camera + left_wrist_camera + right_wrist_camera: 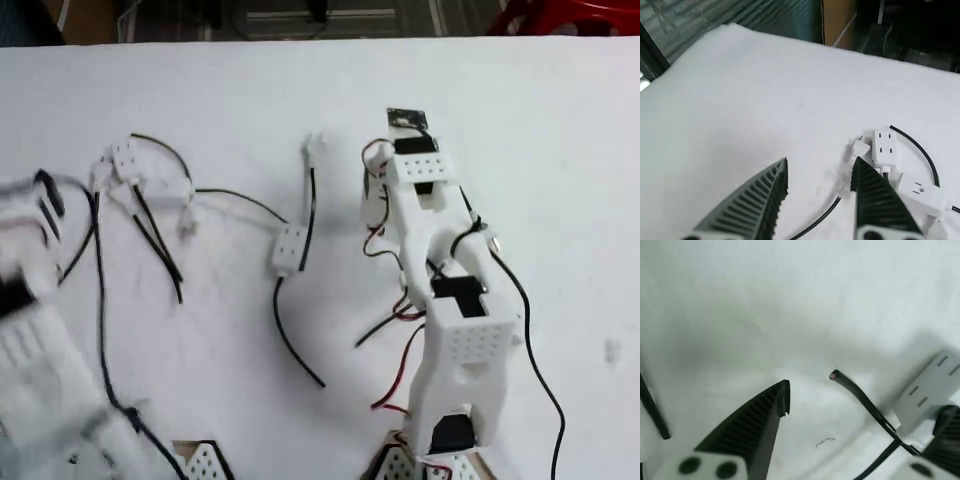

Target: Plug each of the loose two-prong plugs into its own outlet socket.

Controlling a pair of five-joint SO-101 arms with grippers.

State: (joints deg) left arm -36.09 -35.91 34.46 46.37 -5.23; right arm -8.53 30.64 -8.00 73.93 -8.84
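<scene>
The left gripper [820,165] hangs over the white table [740,90], jaws spread and empty. Just off one fingertip lies a small two-prong plug [859,147], close against a white outlet block [885,147] whose slots face up; a second outlet body [920,192] sits just beyond on a black cable [920,150]. The right gripper [865,400] is likewise released and holds nothing, low over the table, with a white socket housing [932,390] beside one finger and a cut black cord end [836,375] showing between the fingers. The plug is small and lies tight to the outlet, so closing fingers may pinch both or flick it away. The light outlet would probably slide under a push unless the other arm braces it, and skewed prongs would jam at the slots. In the high view a further socket [290,248], another loose plug [313,150] and a tangle of cords [150,230] lie close together, where a loop could snag an arm
</scene>
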